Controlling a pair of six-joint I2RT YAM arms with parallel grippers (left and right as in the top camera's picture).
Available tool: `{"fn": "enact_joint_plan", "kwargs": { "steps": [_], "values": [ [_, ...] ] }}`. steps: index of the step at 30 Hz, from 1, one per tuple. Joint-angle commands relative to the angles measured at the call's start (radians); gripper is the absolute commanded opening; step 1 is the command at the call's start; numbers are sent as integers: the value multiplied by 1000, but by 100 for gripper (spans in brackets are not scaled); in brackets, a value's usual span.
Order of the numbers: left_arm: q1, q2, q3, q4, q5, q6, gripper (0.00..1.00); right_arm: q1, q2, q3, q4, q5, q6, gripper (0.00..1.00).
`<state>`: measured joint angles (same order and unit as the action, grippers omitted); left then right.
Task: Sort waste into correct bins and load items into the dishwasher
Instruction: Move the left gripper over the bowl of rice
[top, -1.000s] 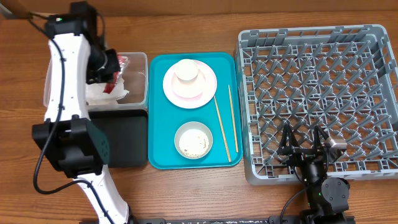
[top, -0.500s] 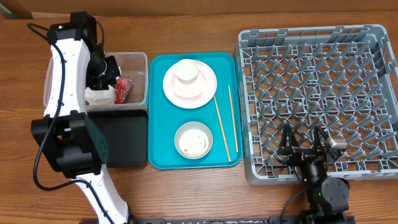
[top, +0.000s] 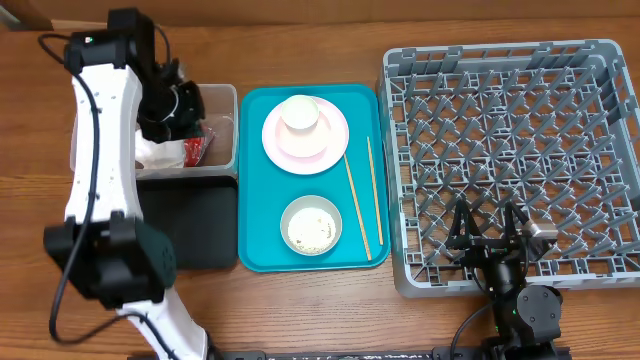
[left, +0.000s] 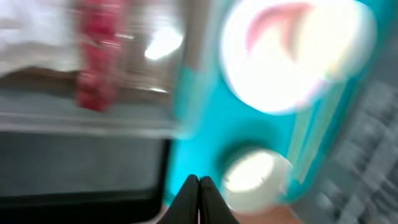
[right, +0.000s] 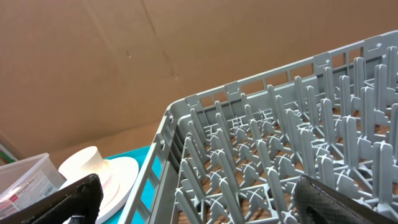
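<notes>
My left gripper (top: 190, 108) hangs over the clear tub (top: 222, 100), shut with nothing between its fingers (left: 199, 185). In the tub lie the red wrapper (top: 195, 150) (left: 93, 68) and the white napkin (top: 160, 155). The black tray (top: 200, 225) sits in front of the tub. On the teal tray (top: 255, 250) are the pink plate (top: 330, 145) with the white cup (top: 300, 113) on it, the white bowl (top: 311, 225) holding rice grains, and two chopsticks (top: 357, 205). My right gripper (top: 487, 235) (right: 205, 208) stands open over the near edge of the grey dish rack (top: 510, 130).
The dish rack (right: 261, 155) fills the right side of the table, its upright pegs close under my right gripper. A cardboard wall stands behind the table. The left wrist view is motion-blurred.
The red wrapper has dropped from my left gripper into the clear tub. The left gripper opened briefly, shut again and shifted slightly. The right arm has not moved.
</notes>
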<state>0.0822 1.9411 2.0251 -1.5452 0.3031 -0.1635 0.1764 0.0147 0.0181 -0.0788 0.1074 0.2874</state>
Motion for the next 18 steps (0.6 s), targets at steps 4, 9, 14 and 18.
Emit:
{"fn": "enact_joint_plan", "kwargs": {
  "steps": [4, 9, 14, 18],
  "values": [
    [-144, -144, 33, -73, 158, 125, 4, -7, -9, -10, 5, -5, 0, 100],
    [-270, -161, 32, -134, 158, 135, 4, -7, -9, -10, 5, -5, 0, 100],
    [-395, -160, 25, -144, 158, 133, 4, -7, -9, -10, 5, -5, 0, 100],
    [-486, -160, 25, -134, 158, 124, 4, -7, -9, -10, 5, -5, 0, 100]
  ]
}}
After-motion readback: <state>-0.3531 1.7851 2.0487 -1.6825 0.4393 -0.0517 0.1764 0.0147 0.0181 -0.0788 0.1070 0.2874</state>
